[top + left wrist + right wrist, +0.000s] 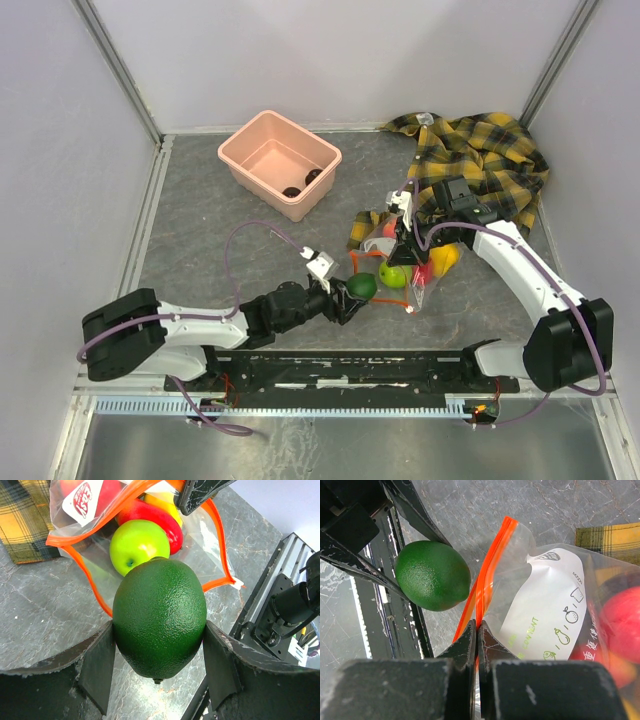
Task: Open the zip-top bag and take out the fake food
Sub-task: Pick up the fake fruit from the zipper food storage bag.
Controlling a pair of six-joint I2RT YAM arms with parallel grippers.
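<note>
The zip-top bag (412,290) lies in front of the arms with its orange-red zip strip (492,565) parted. My right gripper (478,627) is shut on that strip and holds the mouth up. Inside the bag are a light green apple (139,545), a red fruit (155,517) and a yellow-orange one (444,258). My left gripper (160,655) is closed on a dark green fruit (159,617), one finger (100,665) on each side. That fruit (362,287) hangs just outside the bag's mouth, above the table.
A pink tub (258,185) stands at the back left with two dark fruits (303,185) in it. A yellow-and-black plaid shirt (480,160) lies bunched at the back right, touching the bag. A metal rail (340,370) runs along the near edge, and walls close in both sides.
</note>
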